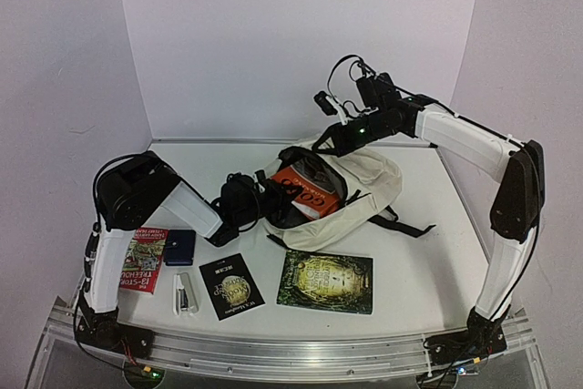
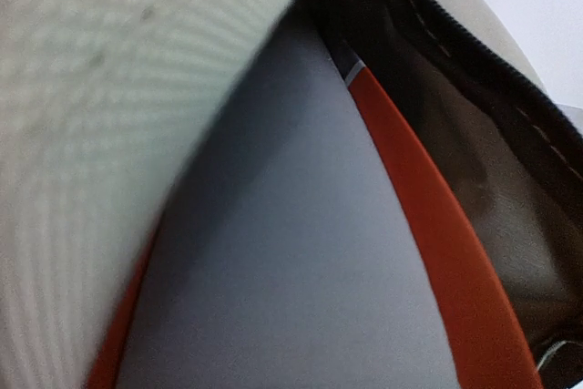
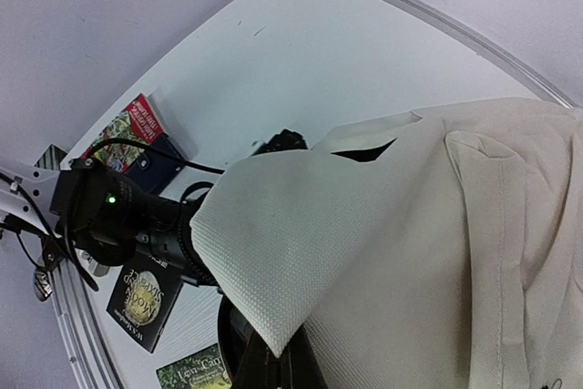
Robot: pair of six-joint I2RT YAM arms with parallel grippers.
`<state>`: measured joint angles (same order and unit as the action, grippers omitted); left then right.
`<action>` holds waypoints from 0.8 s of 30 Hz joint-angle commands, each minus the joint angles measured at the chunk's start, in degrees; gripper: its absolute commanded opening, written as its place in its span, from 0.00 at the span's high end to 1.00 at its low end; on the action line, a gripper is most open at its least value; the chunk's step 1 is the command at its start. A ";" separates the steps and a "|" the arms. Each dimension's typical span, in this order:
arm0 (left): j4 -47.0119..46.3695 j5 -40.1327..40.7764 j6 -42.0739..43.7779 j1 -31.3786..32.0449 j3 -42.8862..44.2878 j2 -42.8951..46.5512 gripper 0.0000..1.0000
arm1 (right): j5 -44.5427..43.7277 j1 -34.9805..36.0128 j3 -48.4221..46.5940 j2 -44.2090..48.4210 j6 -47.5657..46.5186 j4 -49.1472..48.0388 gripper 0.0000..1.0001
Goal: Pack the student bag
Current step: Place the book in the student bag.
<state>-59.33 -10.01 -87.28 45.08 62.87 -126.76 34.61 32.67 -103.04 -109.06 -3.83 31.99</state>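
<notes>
From above, the student bag (image 1: 364, 190) lies on its side toward the back right of the worktop (image 1: 428, 261), its mouth facing left and an orange book (image 1: 308, 196) half inside it. The right gripper (image 1: 326, 143) hangs over the bag's rear edge, closed on a fold of the upper flap and lifting it so that the mouth gapes. The left gripper (image 1: 264, 199) sits at the mouth, against the book. Along the front edge lie a green book (image 1: 326, 281), a black book (image 1: 230, 285) and a small white tool (image 1: 186, 294). A red book (image 1: 144, 260) and a blue case (image 1: 179, 246) lie nearer the left edge, and the open room is front right. The left wrist view is filled by the book's pale cover and orange border against the dark lining (image 2: 474, 161). Its fingers are out of sight, so the claw is probably narrowed on the book. The right wrist view shows cream cloth pinched to a point between closed fingers. The bag looks soft, light and floppy. It will likely sag unless held by the rim beside the zipper, and the book's corners may snag the lining.
</notes>
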 commanded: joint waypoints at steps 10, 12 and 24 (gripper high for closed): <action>-0.44 -3.39 0.78 0.22 8.67 -1.46 0.96 | 10.31 0.27 -5.50 -3.32 -6.05 -4.48 1.00; -0.24 -2.77 1.87 0.11 7.66 -0.43 0.96 | 9.60 0.22 -7.38 -4.93 -6.68 -4.51 1.00; 4.80 -4.34 8.90 -0.86 4.40 5.49 0.97 | 8.79 0.21 -18.46 -10.75 -14.09 -2.88 1.00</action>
<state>-52.21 -11.44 -81.98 44.06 65.58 -125.88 40.56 32.67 -117.53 -120.27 -13.32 31.75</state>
